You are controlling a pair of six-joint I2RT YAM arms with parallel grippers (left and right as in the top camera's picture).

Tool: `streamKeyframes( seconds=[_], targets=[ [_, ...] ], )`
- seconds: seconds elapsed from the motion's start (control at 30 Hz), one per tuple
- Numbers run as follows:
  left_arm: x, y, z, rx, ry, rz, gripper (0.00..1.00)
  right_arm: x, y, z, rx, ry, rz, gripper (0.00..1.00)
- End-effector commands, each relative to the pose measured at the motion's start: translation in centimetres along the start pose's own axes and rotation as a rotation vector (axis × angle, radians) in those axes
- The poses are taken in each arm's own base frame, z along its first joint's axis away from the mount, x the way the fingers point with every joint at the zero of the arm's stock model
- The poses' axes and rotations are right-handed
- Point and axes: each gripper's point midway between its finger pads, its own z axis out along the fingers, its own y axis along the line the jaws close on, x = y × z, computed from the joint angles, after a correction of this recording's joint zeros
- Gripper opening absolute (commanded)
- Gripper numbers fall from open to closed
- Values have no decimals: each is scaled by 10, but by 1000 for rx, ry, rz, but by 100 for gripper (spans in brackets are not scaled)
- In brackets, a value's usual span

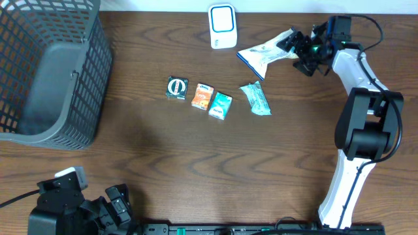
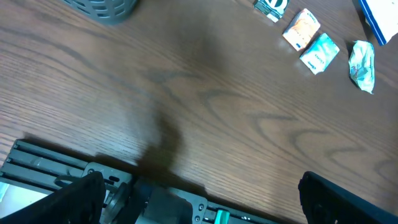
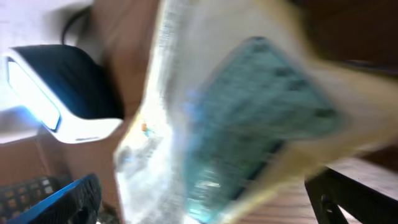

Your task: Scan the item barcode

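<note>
packet: blurred, close up, fills most of view | scanner: left, behind packet

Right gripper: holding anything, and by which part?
Nothing. Right gripper sits at the end of the white packet farthest from the scanner, but it is open.

Basket: far left of table.
Scanner: rear centre.
Bag: just right of scanner, between scanner and right tool.
Centre row, before scanner, left to right: first packet, second packet, third packet, fourth packet.
Left tool: front left, before basket.
</note>
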Motion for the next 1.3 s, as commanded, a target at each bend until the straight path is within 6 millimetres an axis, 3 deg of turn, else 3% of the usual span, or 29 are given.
streamKeyframes(
  seconds=[0.0,0.13,0.2,0.27,0.3,0.43,0.47,0.6,0.7,0.97,1.1,1.27],
  targets=[
    [-1,1,0,-8,-7,-12,98,14,14,17,-15,27,37,98],
    [-1,1,0,-8,-7,-12,98,29,16,43,-8,50,40,96],
    [-1,1,0,-8,-7,-12,97,34,16,53,-3,54,22,89],
    [-1,1,0,-8,-7,-12,98,36,13,59,21,48,7,66],
    [-1,1,0,-8,-7,-12,98,37,14,60,27,43,-37,44],
    [-1,1,0,-8,-7,-12,98,36,16,55,23,45,-117,4],
    [-1,1,0,-8,-7,-12,98,35,16,53,26,46,-129,1],
    [-1,1,0,-8,-7,-12,98,32,18,29,71,35,-250,1],
    [-1,1,0,-8,-7,-12,98,24,17,-1,220,-26,-362,1],
    [-1,1,0,-8,-7,-12,98,7,28,-102,825,-283,-661,1],
    [-1,1,0,-8,-7,-12,98,18,31,-118,1110,-324,-798,1],
    [-1,1,0,-8,-7,-12,98,44,21,-95,1208,-214,-897,1]
  ],
)
